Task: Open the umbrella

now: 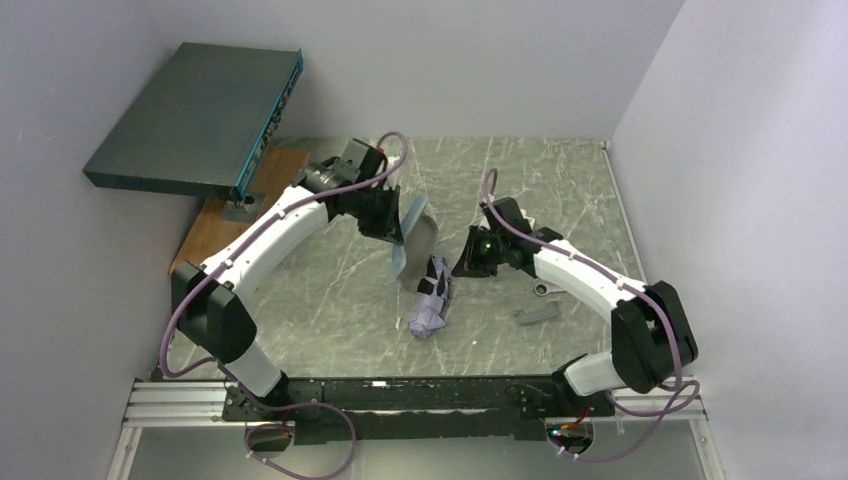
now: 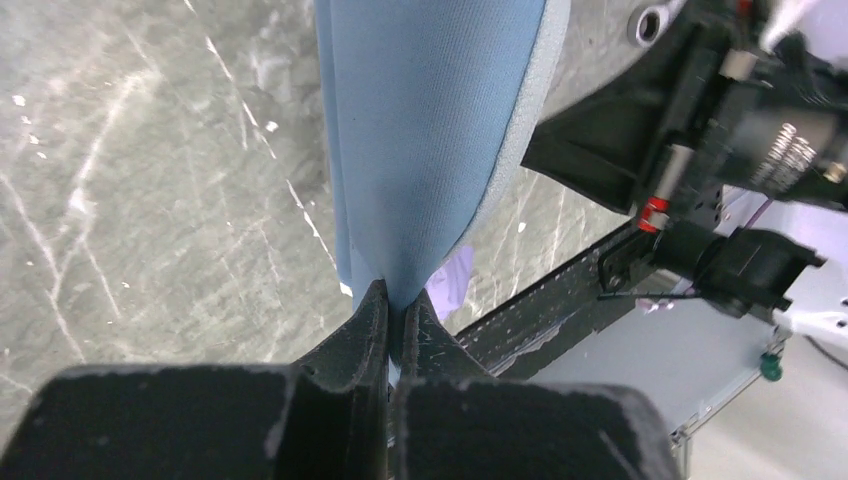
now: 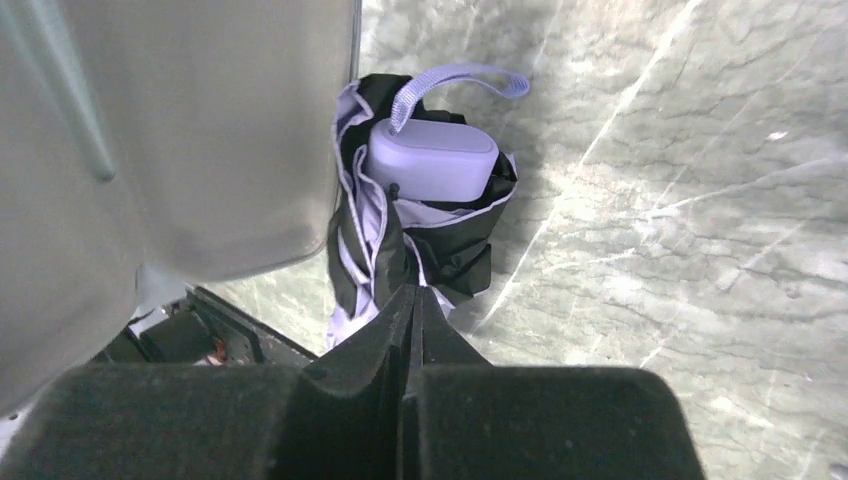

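Note:
The folded umbrella lies on the marble table between the arms, a bundle of lavender and black fabric. The right wrist view shows its pale handle with a strap loop and the crumpled canopy below it. My right gripper is shut, its tips pinching the canopy's edge, at the umbrella's upper end. My left gripper is shut on the end of a slate-blue pouch, which hangs from it above the table. A bit of lavender fabric shows behind the pouch.
A large dark teal flat box stands tilted on a stand over a wooden board at the back left. A metal piece and a small grey block lie under the right arm. Walls close in on three sides.

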`<move>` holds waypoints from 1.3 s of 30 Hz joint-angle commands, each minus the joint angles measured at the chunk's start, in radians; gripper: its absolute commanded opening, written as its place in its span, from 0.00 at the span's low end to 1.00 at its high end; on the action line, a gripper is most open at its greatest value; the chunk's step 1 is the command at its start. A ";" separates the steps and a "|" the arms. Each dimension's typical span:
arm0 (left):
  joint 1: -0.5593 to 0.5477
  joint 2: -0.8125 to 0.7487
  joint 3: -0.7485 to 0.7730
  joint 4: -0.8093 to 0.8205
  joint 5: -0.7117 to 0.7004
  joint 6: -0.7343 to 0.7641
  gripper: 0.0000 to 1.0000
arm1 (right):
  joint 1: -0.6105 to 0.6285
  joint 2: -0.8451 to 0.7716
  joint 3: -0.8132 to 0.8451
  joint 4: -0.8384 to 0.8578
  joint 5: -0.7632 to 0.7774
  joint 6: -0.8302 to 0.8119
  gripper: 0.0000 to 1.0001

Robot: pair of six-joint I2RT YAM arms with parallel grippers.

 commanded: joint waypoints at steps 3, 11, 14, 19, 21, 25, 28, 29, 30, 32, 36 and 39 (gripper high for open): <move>0.094 0.017 0.085 0.095 0.066 -0.066 0.00 | -0.033 -0.119 0.127 -0.183 0.092 -0.040 0.04; 0.151 0.149 0.198 0.204 0.116 -0.163 0.00 | -0.079 -0.251 0.161 -0.344 0.076 -0.056 0.37; 0.176 0.180 0.195 0.302 0.183 -0.233 0.00 | -0.090 -0.281 0.166 -0.386 0.069 -0.076 0.64; 0.216 0.216 0.199 0.444 0.265 -0.333 0.08 | -0.102 -0.333 0.158 -0.401 0.072 -0.093 0.85; 0.237 0.227 0.184 0.512 0.302 -0.387 0.15 | -0.105 -0.346 0.157 -0.403 0.077 -0.098 0.87; 0.296 0.249 0.080 0.786 0.406 -0.580 0.50 | -0.109 -0.350 0.155 -0.411 0.077 -0.108 0.88; 0.350 0.301 -0.041 1.015 0.489 -0.752 0.94 | -0.110 -0.350 0.152 -0.404 0.066 -0.111 0.89; 0.367 0.322 -0.084 1.098 0.525 -0.813 0.97 | -0.109 -0.349 0.153 -0.404 0.065 -0.112 0.89; 0.381 0.336 -0.132 1.169 0.551 -0.857 0.99 | -0.109 -0.351 0.153 -0.404 0.065 -0.113 0.90; 0.408 0.327 -0.215 1.239 0.563 -0.897 0.99 | -0.111 -0.352 0.155 -0.408 0.067 -0.115 0.91; 0.419 0.260 -0.237 1.051 0.539 -0.735 0.99 | -0.112 -0.360 0.148 -0.410 0.076 -0.118 0.92; 0.415 0.218 -0.155 0.743 0.490 -0.523 0.99 | -0.111 -0.359 0.143 -0.405 0.083 -0.122 0.93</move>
